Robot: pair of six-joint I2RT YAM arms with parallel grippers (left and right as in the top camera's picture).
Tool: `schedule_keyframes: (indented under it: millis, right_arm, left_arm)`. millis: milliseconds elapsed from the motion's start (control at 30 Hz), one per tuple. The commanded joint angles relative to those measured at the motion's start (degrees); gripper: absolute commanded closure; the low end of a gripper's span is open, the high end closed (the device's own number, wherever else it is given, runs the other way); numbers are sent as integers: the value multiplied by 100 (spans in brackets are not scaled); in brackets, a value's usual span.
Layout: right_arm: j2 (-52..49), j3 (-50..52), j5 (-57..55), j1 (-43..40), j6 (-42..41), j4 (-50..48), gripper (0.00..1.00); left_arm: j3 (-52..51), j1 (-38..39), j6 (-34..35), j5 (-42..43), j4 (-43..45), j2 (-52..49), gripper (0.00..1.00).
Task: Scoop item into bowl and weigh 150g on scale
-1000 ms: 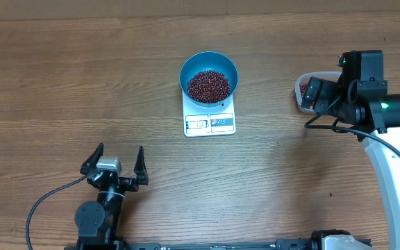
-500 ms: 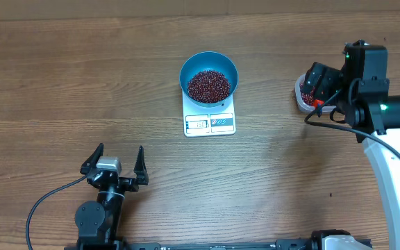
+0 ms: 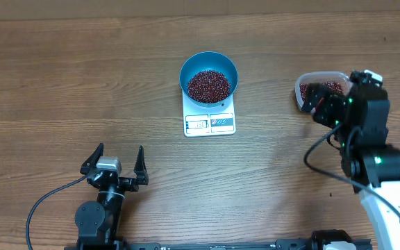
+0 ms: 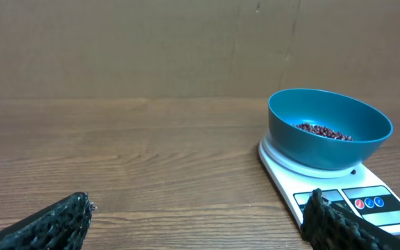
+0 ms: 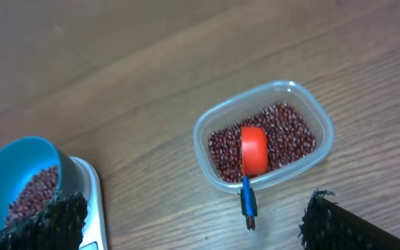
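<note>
Your left gripper (image 3: 120, 154) is up above the table near its front edge, on the left side. Its 2 fingers are spread wide apart, and it holds nothing. From the left wrist view you look across the bare wood at the bowl, which is well apart from this gripper.

The blue bowl (image 3: 209, 76) stands upright on the white scale (image 3: 210, 119), in the middle of the table toward the back. The bowl covers most of the scale, so only the front strip with the little screen and buttons shows. The numbers on the screen are too small to read. A heap of small dark red beans (image 3: 209, 85) lies in the bottom of the bowl.

Your right gripper (image 3: 316, 101) is up over the right side of the table, above the near edge of a clear plastic tub (image 5: 207, 132). Its fingers are wide apart too, and nothing is between them.

The tub rests on the table, well to the right of the scale. More of the red beans lie inside it. An orange scoop (image 5: 254, 149) lies on top of those beans. Its blue handle sticks out over the rim of the tub, on the side nearest the right gripper. The scoop is not touching the gripper.
</note>
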State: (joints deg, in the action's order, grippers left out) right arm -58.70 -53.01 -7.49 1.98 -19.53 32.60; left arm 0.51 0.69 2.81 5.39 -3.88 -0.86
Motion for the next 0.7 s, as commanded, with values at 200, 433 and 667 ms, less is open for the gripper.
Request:
schedule_keyframes:
  millis: [200, 433, 667]
  right_arm:
    - [1073, 487, 7, 22, -63, -269, 0]
    - [1659, 1530, 9, 22, -68, -1539, 0]
    - [2256, 2728, 4, 22, -66, -2826, 0]
  left_arm:
    - [-26, -42, -4, 24, -15, 63, 0]
    - [-26, -42, -4, 22, -15, 63, 0]
    - [-26, -42, -4, 24, -15, 63, 0]
